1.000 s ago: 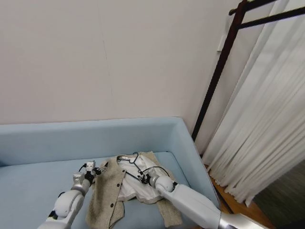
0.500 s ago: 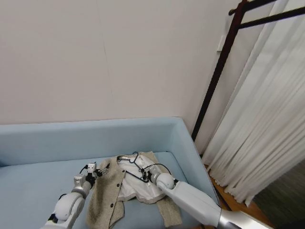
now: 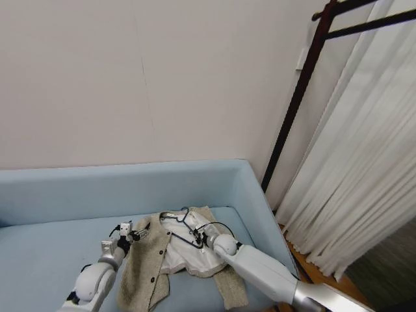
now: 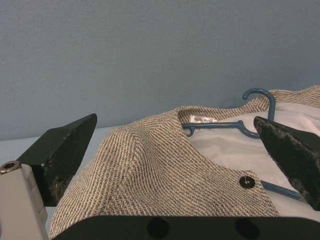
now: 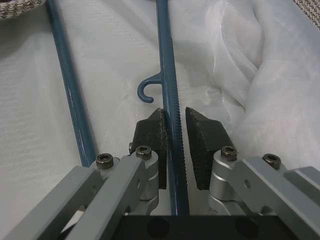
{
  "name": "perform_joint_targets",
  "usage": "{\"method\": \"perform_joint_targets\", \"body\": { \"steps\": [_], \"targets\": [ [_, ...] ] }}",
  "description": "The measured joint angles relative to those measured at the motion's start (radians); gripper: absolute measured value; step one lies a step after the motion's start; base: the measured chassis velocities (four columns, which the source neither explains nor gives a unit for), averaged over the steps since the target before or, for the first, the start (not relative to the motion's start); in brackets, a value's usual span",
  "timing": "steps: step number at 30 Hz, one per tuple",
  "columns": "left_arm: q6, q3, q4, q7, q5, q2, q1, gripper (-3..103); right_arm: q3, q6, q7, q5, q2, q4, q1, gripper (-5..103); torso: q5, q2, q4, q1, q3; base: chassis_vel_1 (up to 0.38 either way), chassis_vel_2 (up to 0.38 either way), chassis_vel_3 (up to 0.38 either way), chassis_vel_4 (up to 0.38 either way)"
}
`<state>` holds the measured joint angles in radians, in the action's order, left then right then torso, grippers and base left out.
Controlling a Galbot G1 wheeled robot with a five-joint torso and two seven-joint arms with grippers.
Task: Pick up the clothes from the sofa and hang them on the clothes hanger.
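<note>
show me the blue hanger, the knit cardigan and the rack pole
blue hanger (image 5: 166,75): right wrist view, on its ribbed bar.
knit cardigan (image 4: 165,170): left wrist view, on the front panel.
rack pole (image 3: 296,104): head view, on the dark upright.

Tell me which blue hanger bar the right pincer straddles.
The ribbed bar, which runs through the gap of the right pincer. The smooth bar lies off to one side, outside the pincer.
</note>
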<state>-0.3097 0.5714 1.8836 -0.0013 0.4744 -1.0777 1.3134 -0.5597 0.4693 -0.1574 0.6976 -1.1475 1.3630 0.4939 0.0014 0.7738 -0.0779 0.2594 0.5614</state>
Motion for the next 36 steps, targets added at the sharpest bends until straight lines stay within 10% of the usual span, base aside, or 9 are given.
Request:
{"method": "perform_joint_targets", "body": {
  "steps": [21,36],
  "targets": [
    [-0.01,-0.068,-0.016,-0.014,-0.014,-0.002,-0.03,100,-0.053,-0.027,0.025,-0.061,-0.007,-0.035,-0.024,8,0.0,0.0,0.0,0.0,0.0,0.0,0.0,0.0,0.0],
    [-0.03,-0.164,-0.116,-0.053,-0.023,-0.003,-0.129,100,-0.143,-0.295,0.299,-0.319,-0.028,-0.197,-0.162,8,-0.0001,0.0,0.0003,0.0,0.0,0.0,0.0,0.0,0.0]
  ]
}}
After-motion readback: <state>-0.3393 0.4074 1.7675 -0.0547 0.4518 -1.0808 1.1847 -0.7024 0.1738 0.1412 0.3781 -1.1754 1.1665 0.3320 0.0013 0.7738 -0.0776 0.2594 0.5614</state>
